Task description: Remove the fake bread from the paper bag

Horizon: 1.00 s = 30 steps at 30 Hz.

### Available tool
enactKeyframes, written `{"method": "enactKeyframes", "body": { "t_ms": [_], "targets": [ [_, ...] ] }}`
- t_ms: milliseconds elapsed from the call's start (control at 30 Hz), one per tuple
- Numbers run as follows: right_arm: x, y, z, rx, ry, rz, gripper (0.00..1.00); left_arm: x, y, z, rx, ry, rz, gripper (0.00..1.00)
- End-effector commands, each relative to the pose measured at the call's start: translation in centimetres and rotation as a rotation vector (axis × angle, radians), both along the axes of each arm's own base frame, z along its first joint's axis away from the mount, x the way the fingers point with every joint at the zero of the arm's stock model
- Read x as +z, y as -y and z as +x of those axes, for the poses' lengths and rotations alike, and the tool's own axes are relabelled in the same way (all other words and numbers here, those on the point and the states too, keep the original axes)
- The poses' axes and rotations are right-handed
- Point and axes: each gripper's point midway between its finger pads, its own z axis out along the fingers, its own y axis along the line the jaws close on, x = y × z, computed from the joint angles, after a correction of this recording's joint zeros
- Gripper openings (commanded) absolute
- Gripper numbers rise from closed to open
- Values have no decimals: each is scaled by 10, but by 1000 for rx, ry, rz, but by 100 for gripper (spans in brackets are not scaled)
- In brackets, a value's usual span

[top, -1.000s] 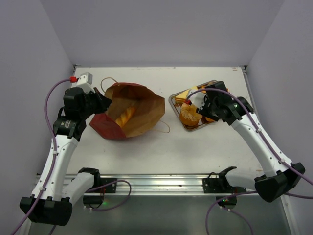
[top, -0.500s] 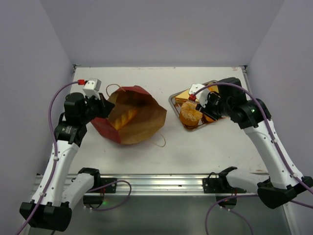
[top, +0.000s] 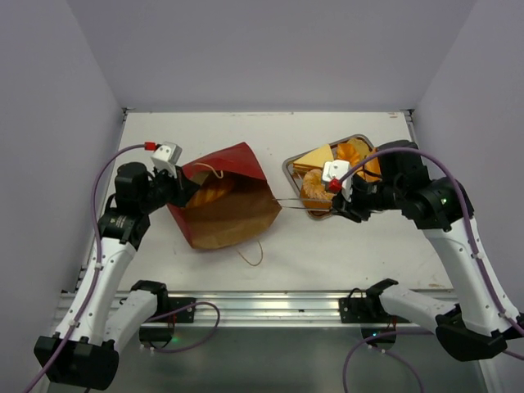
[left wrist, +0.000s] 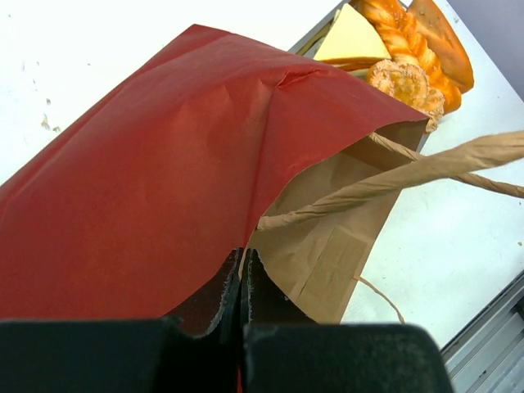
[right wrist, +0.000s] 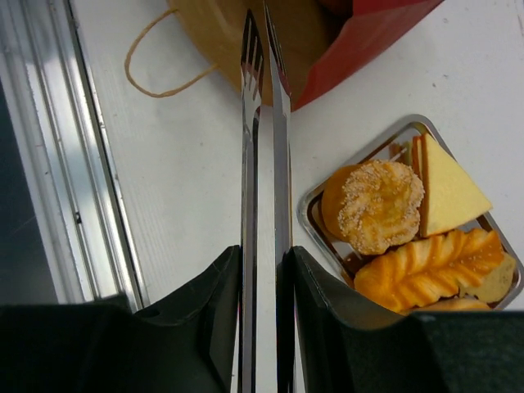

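From where I'm sitting, the bag (top: 225, 205) lies on the table's (top: 327, 254) left half, mouth facing right, with one bread (top: 211, 192) piece inside. The tray (top: 288, 169) sits just right of it, more bread piled in it. The tongs (top: 299, 200) bridge the gap between them.

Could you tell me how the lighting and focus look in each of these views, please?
Top external: soft, even light, only faint shadow under the paper bag. Left wrist: the left gripper is dark and soft at the bottom edge. Right wrist: the tongs carry bright glare; the right gripper is underexposed.
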Motion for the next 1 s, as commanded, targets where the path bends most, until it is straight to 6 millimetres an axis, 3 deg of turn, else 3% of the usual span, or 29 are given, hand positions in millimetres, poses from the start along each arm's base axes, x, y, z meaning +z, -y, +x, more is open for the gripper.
{"method": "enactKeyframes", "body": {
  "t_ms": [0, 167, 367, 400, 467, 500, 567, 600, 667, 833, 967],
  "targets": [
    [9, -20, -16, 126, -17, 71, 34, 8, 7, 4, -24, 35, -22, 0],
    [1, -47, -23, 186, 21, 4, 34, 8, 11, 8, -29, 14, -57, 0],
    [-13, -85, -2, 195, 134, -116, 34, 17, 17, 15, -2, -28, -135, 0],
    [-16, -93, 11, 168, 173, -150, 34, 20, 18, 17, 5, -35, -155, 0],
    [-19, -111, 12, 184, 221, -178, 34, 25, 20, 19, 6, -35, -179, 0],
    [-22, -119, 27, 145, 270, -216, 34, 26, 21, 20, 12, -41, -195, 0],
    [-28, -136, 32, 139, 331, -257, 34, 33, 22, 23, 19, -33, -210, 0],
    [-35, -144, 47, 101, 386, -295, 35, 35, 22, 24, 27, -35, -220, 0],
    [-36, -161, 57, 74, 463, -297, 35, 41, 22, 26, 31, -31, -230, 0],
    [-71, -180, 86, 33, 567, -431, 36, 46, 20, 28, 50, -21, -236, 0],
    [-90, -193, 96, 38, 601, -478, 37, 45, 21, 28, 46, -22, -233, 0]
  ]
}}
